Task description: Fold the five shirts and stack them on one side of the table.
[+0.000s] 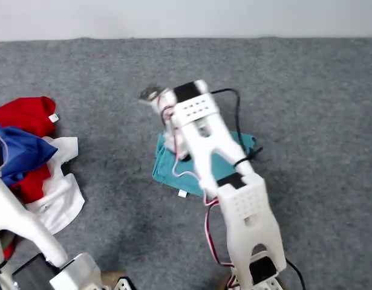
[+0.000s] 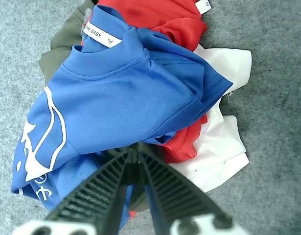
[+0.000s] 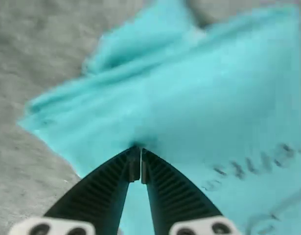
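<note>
R pincer (image 3: 135, 151), tips together, atop teal shirt (image 3: 199, 98) nr table centre

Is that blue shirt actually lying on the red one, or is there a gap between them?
Touching. The left wrist view shows the blue shirt draped straight over the red shirt, with no gap between them.

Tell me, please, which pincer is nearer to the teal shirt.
Right. The right pincer is directly over the teal shirt, tips at the cloth; the left pincer is over the blue shirt, well away.
</note>
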Robot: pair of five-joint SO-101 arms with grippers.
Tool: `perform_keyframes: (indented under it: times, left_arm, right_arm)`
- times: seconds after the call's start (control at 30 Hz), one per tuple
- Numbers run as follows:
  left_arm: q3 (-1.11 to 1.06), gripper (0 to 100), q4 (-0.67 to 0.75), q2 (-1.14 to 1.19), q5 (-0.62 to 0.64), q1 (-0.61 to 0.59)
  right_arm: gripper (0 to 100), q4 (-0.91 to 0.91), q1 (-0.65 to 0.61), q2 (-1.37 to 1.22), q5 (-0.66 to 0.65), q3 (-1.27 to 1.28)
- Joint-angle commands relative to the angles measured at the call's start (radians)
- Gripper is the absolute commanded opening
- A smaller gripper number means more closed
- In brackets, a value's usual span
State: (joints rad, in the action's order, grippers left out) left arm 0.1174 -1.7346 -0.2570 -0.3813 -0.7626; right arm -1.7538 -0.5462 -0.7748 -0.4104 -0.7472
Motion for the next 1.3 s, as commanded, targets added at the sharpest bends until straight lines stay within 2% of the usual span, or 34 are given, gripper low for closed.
perform_keyframes:
  times: [0.0, 0.1, 0.23, 0.47, 0.7, 0.87, 1.1, 1.27]
  left_arm:
    - [0.004, 2, -0.017, -0.043, 0.006, 0.008]
    - [0.004, 2, -0.017, -0.043, 0.006, 0.008]
    - [0.004, 2, -0.017, -0.043, 0.006, 0.008]
    - [0.004, 2, -0.017, -0.041, 0.006, 0.008]
    - [0.004, 2, -0.017, -0.041, 0.006, 0.008]
    - [0.004, 2, -0.017, -0.041, 0.006, 0.008]
    - [0.002, 2, -0.017, -0.041, 0.006, 0.008]
    - [-0.016, 2, -0.017, -0.041, 0.006, 0.008]
  right_arm:
    - [0.9, -0.042, -0.119, 0.018, 0.037, -0.048]
    - [0.9, -0.042, -0.179, 0.018, 0.037, -0.048]
    - [0.9, -0.042, -0.177, 0.033, 0.037, -0.052]
    - [0.9, -0.042, -0.044, 0.182, 0.035, -0.032]
    - [0.9, -0.042, 0.058, 0.194, 0.008, 0.132]
    - [0.9, -0.030, -0.007, 0.162, 0.012, 0.224]
    - [0.9, -0.028, -0.151, 0.105, 0.015, 0.193]
    - [0.9, -0.038, -0.170, 0.110, 0.014, 0.133]
